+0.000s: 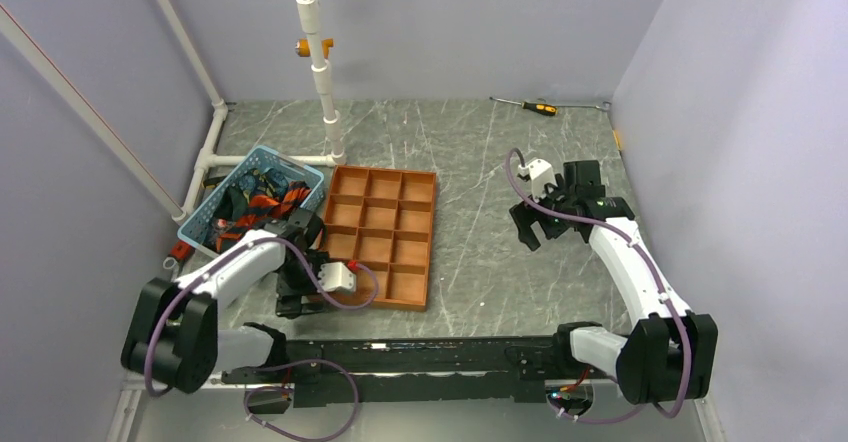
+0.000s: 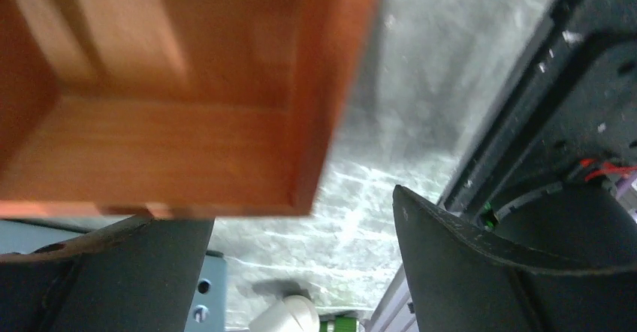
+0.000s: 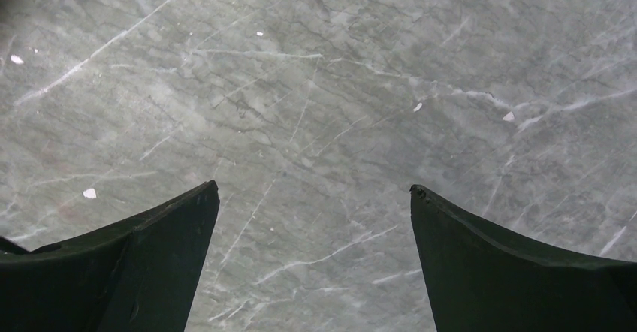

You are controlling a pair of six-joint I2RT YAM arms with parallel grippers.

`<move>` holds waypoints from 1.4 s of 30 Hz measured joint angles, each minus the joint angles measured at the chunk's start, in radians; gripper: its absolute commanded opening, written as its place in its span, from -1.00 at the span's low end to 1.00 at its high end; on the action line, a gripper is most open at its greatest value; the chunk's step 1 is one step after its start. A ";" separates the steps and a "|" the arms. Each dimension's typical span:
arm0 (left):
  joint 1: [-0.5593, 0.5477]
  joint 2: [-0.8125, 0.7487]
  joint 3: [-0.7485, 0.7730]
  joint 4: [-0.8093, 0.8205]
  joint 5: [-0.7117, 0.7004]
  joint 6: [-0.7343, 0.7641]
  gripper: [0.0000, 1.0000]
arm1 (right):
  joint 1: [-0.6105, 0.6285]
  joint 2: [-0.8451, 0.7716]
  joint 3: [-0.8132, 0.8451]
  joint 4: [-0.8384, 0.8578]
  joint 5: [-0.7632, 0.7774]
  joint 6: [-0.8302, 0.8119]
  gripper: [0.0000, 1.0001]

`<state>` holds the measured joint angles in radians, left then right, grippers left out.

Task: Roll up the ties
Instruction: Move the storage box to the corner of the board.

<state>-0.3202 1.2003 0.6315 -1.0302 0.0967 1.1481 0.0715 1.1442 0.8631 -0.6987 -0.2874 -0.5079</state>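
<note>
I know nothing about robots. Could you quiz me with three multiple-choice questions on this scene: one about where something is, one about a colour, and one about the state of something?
1. Where do the ties lie?
A. in the tray
B. in the basket left of the tray
C. on the table under the right gripper

2. What colour is the basket?
A. blue
B. green
C. white

3. How is the right gripper?
A. shut on a tie
B. shut on the basket rim
C. open, holding nothing

Answers:
1 B: the top view shows the ties heaped in the basket, while the tray's compartments hold nothing.
2 A: its mesh walls are light blue.
3 C: the right wrist view shows the fingers spread, with only bare table between them.
</note>
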 measured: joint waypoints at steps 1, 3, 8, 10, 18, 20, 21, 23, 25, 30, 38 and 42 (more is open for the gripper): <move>-0.016 0.032 0.011 0.016 0.000 -0.020 0.80 | -0.003 0.002 0.002 0.002 0.000 0.008 1.00; -0.051 0.103 0.047 0.045 -0.009 -0.069 0.79 | -0.020 0.007 0.008 0.003 0.001 0.032 1.00; -0.125 0.280 0.184 0.092 -0.023 -0.177 0.72 | -0.123 0.030 0.041 0.004 -0.005 0.100 1.00; -0.150 0.351 0.251 0.098 -0.012 -0.211 0.70 | -0.167 0.043 0.060 0.003 -0.007 0.125 1.00; -0.228 0.726 0.765 0.099 0.150 -0.418 0.80 | -0.346 0.121 0.191 -0.031 -0.038 0.213 0.99; -0.245 0.830 0.943 0.126 0.196 -0.499 0.84 | -0.367 0.128 0.213 -0.041 -0.041 0.211 0.99; -0.250 0.877 1.022 0.147 0.210 -0.548 0.84 | -0.369 0.128 0.218 -0.050 -0.047 0.203 0.99; -0.251 0.957 1.176 0.188 0.226 -0.637 0.84 | -0.365 0.127 0.220 -0.078 -0.066 0.165 0.96; -0.230 0.983 1.250 0.235 0.251 -0.708 0.86 | -0.351 0.124 0.216 -0.109 -0.069 0.109 0.92; -0.064 0.856 1.141 0.314 0.354 -0.785 0.91 | -0.246 0.040 0.089 -0.143 0.036 -0.052 0.62; 0.061 0.478 0.885 0.308 0.342 -0.764 0.95 | -0.184 -0.013 -0.024 -0.338 0.211 -0.100 0.39; 0.095 0.389 0.826 0.288 0.361 -0.773 0.96 | -0.114 0.002 -0.067 -0.353 0.258 -0.063 0.38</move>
<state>-0.2253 1.5898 1.4578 -0.7418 0.4576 0.3748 -0.0429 1.1461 0.7963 -1.0515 -0.0292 -0.5713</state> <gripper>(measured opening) 0.976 0.691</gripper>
